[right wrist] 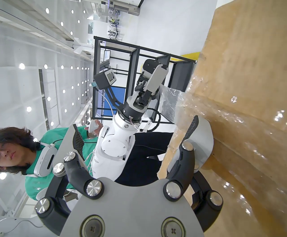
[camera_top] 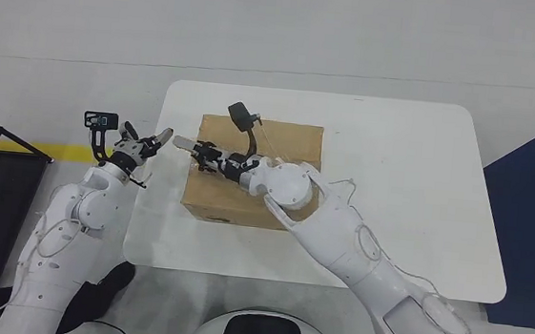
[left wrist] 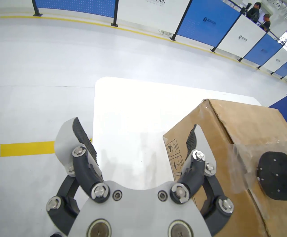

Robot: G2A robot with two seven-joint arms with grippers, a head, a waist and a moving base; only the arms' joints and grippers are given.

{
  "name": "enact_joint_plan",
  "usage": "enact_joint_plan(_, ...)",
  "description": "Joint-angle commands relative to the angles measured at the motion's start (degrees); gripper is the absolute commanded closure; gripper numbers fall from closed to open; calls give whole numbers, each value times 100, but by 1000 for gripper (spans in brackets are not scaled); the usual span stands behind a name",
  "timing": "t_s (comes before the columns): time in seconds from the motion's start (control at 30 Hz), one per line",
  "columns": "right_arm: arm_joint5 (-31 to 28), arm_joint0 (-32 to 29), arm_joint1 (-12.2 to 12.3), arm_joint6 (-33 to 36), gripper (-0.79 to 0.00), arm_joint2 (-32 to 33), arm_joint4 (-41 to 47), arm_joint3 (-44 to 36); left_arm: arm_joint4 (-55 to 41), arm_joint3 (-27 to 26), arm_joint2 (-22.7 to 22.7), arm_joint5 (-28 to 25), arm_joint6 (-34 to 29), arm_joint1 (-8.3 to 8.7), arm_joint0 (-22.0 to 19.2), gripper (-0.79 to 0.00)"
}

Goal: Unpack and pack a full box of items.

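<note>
— What's it standing on?
— A white table (camera_top: pixel 410 179) on a grey floor (camera_top: pixel 261 23), with a yellow line (camera_top: pixel 58 151) and blue-and-white barrier panels (left wrist: pixel 201 20) beyond.
— Any print?
— Handling pictograms (left wrist: pixel 173 152) on the cardboard box (camera_top: pixel 279 139).
— How does it lie?
— Closed and sealed with clear tape (left wrist: pixel 237 161), on the table's left half, long axis left to right.
— The claws?
— Left gripper (left wrist: pixel 134 125) spread, just beside the box's left end. Right gripper (camera_top: pixel 192 149) spread too, one finger over the taped top.
</note>
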Motion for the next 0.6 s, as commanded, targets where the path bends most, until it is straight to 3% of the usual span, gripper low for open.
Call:
enact_joint_plan(0.0, 25, 76, -44, -1, -785, -70, 16, 63, -1, 35, 0, -16, 30, -5, 5, -785)
enact_joint_plan(0.17, -167, 154, -112, 70, -785, -105, 145, 38, -57, 69, -49, -61, 108, -13, 45, -785)
enact_joint_plan(0.43, -612, -133, -17, 1, -785, 322, 140, -300, -66, 5, -45, -119, 112, -18, 92, -785)
enact_joint_plan(0.57, -639, -222, 6, 13, -785, 414, 94, -396, -856, 10, -144, -1012, -203, -4, 157, -785)
